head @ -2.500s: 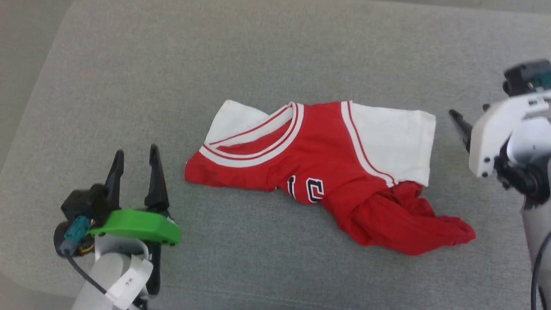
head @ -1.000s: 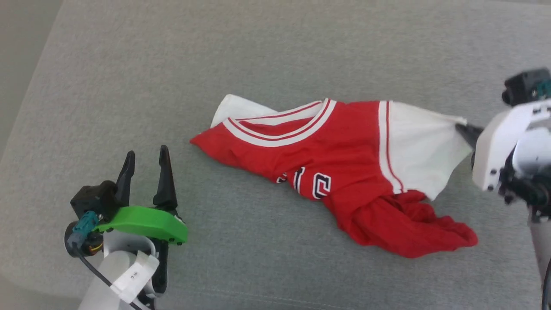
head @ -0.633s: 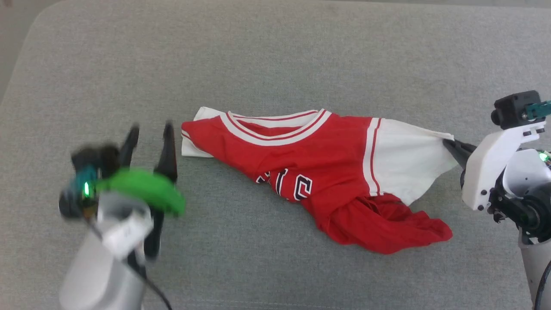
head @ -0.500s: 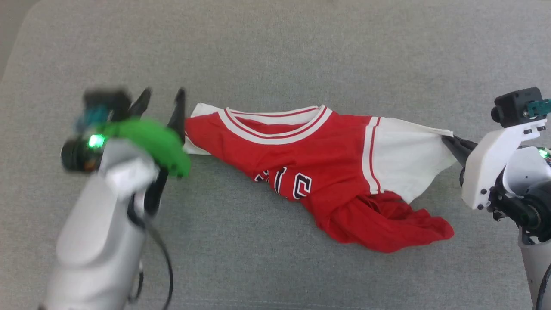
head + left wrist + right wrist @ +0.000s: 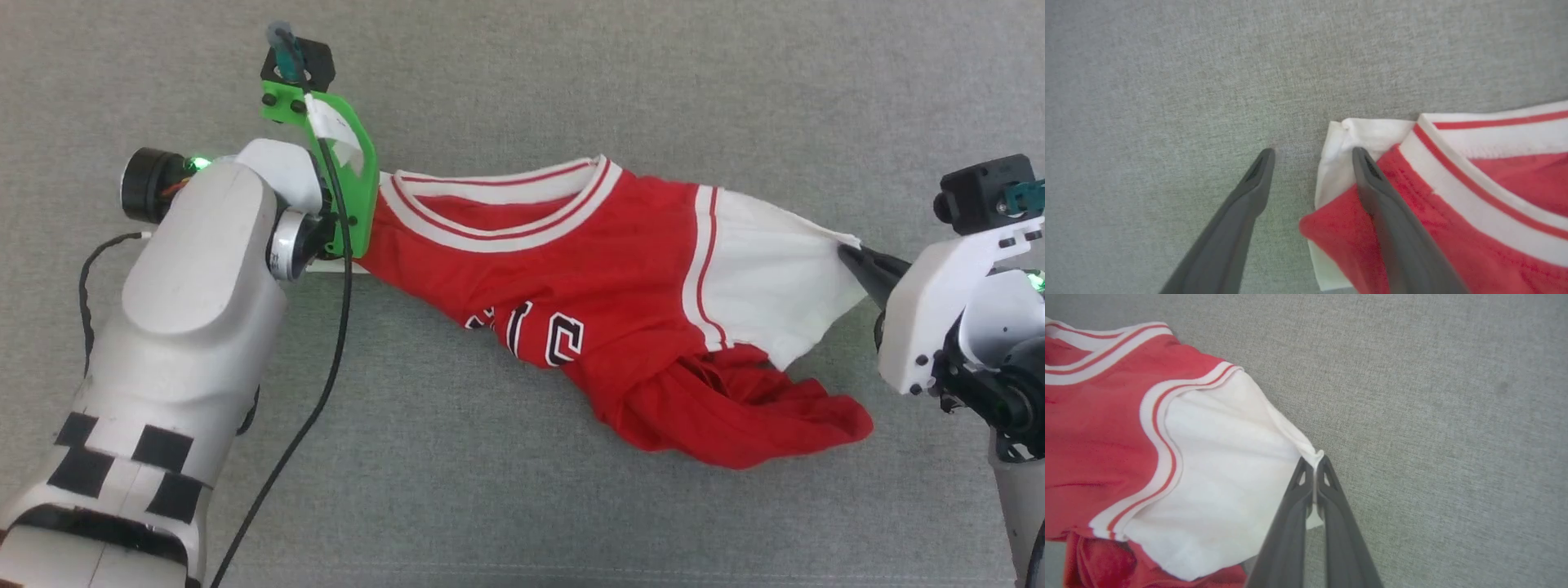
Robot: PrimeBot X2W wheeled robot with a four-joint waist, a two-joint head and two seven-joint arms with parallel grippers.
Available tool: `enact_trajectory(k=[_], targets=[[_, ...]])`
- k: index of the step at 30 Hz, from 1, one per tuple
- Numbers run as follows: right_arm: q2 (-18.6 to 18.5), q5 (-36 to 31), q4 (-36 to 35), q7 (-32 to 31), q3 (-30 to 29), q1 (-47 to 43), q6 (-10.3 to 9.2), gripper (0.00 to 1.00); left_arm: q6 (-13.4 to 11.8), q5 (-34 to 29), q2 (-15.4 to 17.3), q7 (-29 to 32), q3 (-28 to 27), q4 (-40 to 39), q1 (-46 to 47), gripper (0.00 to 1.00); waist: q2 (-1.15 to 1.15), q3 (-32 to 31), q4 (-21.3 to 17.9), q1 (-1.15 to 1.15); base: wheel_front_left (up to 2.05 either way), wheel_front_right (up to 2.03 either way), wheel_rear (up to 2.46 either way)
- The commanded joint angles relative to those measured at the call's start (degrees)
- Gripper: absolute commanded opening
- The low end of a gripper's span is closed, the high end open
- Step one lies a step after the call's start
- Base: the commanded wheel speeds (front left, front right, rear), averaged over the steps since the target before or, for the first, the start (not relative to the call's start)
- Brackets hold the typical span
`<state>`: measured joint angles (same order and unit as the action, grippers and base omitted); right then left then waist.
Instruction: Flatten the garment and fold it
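Nearest us, the garment's (image 5: 604, 294) red hem lies bunched on the grey cushion (image 5: 571, 82), toward its near side. At the garment's right end, our right gripper (image 5: 1314, 463) pinches the white sleeve's corner, drawn taut. Farther off, our left gripper (image 5: 1312, 151) has its fingers spread astride the other sleeve's corner.

Left pale grey forearm (image 5: 196, 327): black square patches (image 5: 163, 447), bright green bracket (image 5: 359, 184), loose black cable (image 5: 333, 359). Right white screw-studded bracket (image 5: 931, 318), black camera block (image 5: 976, 196). Dark tapered fingers (image 5: 1237, 228).

Unclear place; grey upholstered surface (image 5: 620, 73)
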<state>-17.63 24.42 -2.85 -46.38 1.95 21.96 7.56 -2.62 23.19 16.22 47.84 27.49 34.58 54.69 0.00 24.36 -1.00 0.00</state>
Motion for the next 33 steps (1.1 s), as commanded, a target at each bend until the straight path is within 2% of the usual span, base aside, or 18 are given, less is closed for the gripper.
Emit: enact_trajectory(k=[1, 6, 7, 8, 13, 19, 27, 33], targets=[[-0.14, -0.16, -0.48, 0.09, -0.33, -0.09, -0.08, 0.0, -0.29, -0.56, 0.26, 1.28, 0.73, 0.93, 1.21, 1.0, 0.0, 1.28, -0.62, 0.0, 0.0, 0.0, 0.0], [-0.06, -0.35, -0.86, 0.31, -0.98, -0.23, -0.08, 0.0, 0.89, 1.16, -1.28, 6.58, 1.91, 3.58, 0.52, 1.0, 0.0, 2.18, -0.58, 0.0, 0.0, 0.0, 0.0], [0.03, -0.58, -0.86, 0.49, -1.43, -0.32, -0.08, 0.0, 1.52, 3.63, -2.74, 9.95, 1.64, 4.29, -0.68, 0.44, 0.0, 2.54, -0.32, 0.0, 0.0, 0.0, 0.0], [0.06, -0.67, -0.82, 0.52, -1.55, -0.34, -0.08, 0.0, 1.54, 4.45, -3.19, 10.76, 1.41, 4.27, -1.07, 0.0, 0.0, 2.59, -0.2, 0.0, 0.0, 0.0, 0.0], [0.21, -0.97, -0.55, 0.9, -2.16, -0.1, -0.08, 0.0, 1.83, 6.98, -4.07, 9.62, -0.26, 2.39, -1.64, 0.0, 0.0, 2.35, 0.51, 0.0, 0.0, 0.0, 0.0], [0.31, -1.4, 0.58, 3.61, -3.11, 0.71, -0.08, 0.0, 1.38, 10.0, -3.62, 2.26, -5.0, -0.89, -1.85, 0.0, 0.0, -0.49, 0.98, 0.0, 0.0, 0.0, 0.0], [-1.44, -2.06, 1.76, 8.51, -4.66, 2.95, -0.08, 0.0, 0.35, 14.03, -1.5, -6.75, -12.79, -7.49, -1.57, 0.0, 0.0, -7.04, 1.49, 0.0, 0.0, 0.0, 0.0], [-3.7, -0.04, 1.11, 11.6, -5.3, 7.9, -0.08, 0.0, -1.94, 14.07, 0.99, -12.04, -17.17, -13.65, -0.69, 0.0, 0.0, -13.57, 1.5, 0.0, 0.0, 0.0, 0.0]])
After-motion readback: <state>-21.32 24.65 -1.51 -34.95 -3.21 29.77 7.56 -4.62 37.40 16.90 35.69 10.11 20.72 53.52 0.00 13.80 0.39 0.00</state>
